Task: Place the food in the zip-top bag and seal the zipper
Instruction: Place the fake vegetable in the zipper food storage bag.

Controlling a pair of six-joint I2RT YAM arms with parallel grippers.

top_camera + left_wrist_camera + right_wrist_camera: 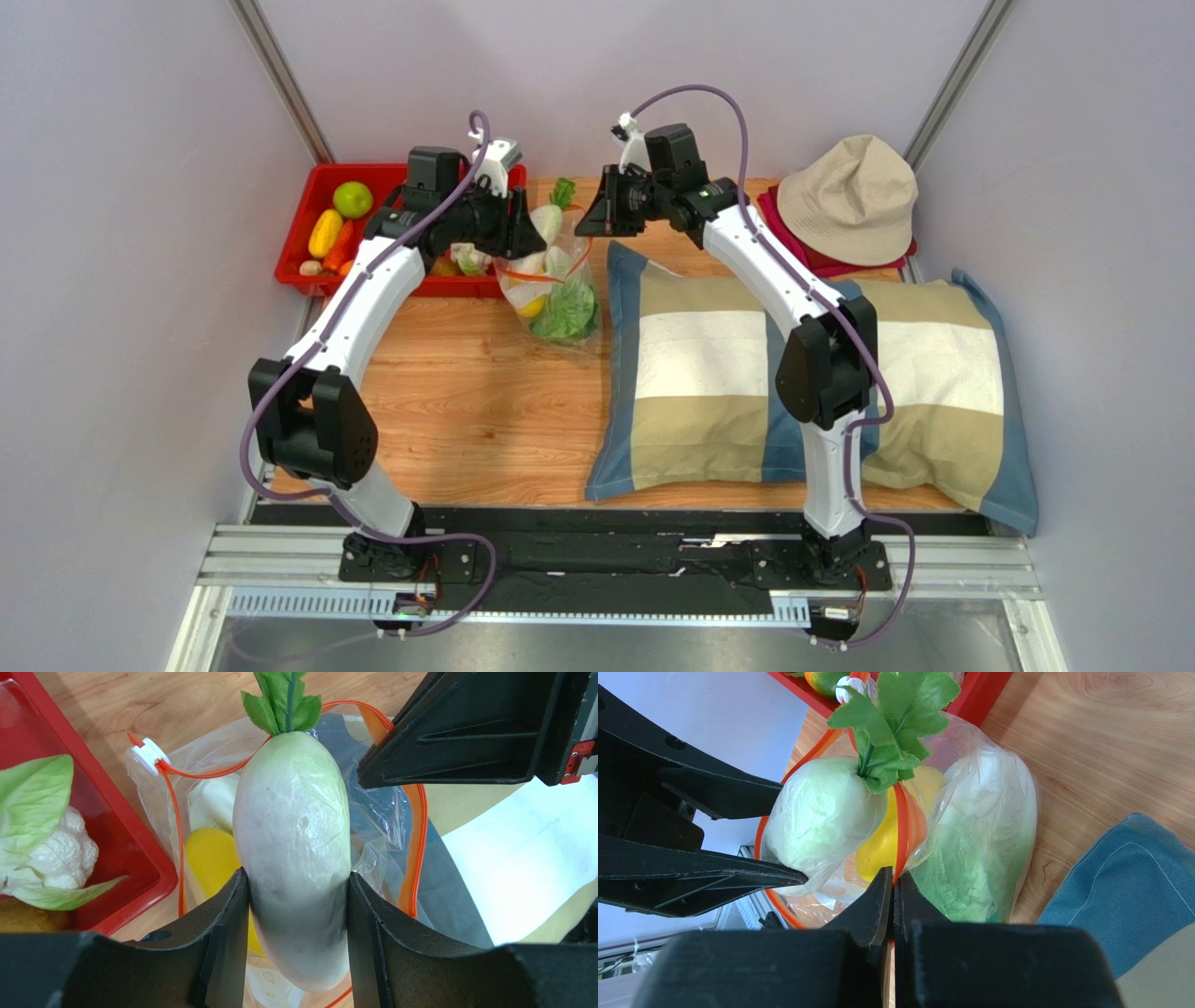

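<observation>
My left gripper (295, 899) is shut on a white radish with green leaves (295, 826) and holds it over the open mouth of the clear zip-top bag (558, 297). My right gripper (892, 876) is shut on the bag's orange-red zipper (901, 822) and holds that side of the mouth up. The zipper's white slider (149, 753) sits at the far left end. Inside the bag are green lettuce (969, 854), a yellow pepper (210, 857) and a white piece. More food, a cauliflower (60, 854) among it, lies in the red tray (312, 196).
A checked pillow (730, 378) lies right of the bag, under the right arm. A beige hat (849, 196) sits at the back right. The red tray stands at the back left against the wall. Grey walls close in both sides.
</observation>
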